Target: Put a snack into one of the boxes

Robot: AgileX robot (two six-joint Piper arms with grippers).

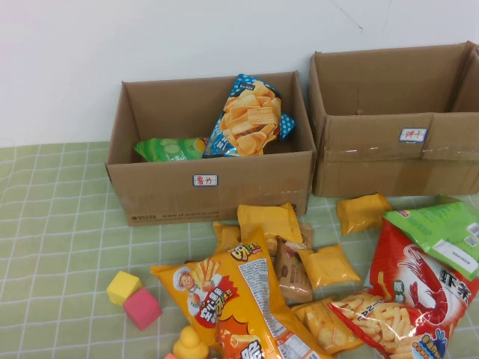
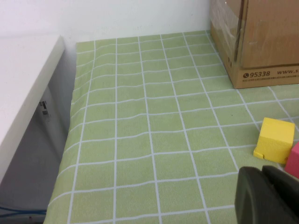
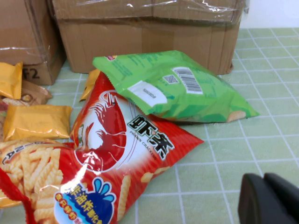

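Two brown cardboard boxes stand at the back, each with a small white label. The left box (image 1: 209,198) holds a green bag (image 1: 171,149) and a blue-and-orange chips bag (image 1: 251,116). The right box (image 1: 374,161) looks empty from here. Snacks lie in front of them: a big orange bag (image 1: 224,288), a red prawn-cracker bag (image 1: 415,288), a green bag (image 1: 438,232) and small yellow packs (image 1: 328,265). Neither gripper shows in the high view. My left gripper (image 2: 262,175) is shut and empty, high up at the front, well away from the left box. My right gripper (image 3: 263,179) is shut and empty, high up in front of the red bag (image 3: 117,140).
A yellow cube (image 1: 123,287), a pink cube (image 1: 142,308) and a yellow toy (image 1: 190,345) lie at the front left. The cloth's left edge (image 2: 70,140) drops off beside a white ledge (image 2: 23,84). A white wall rises behind the boxes.
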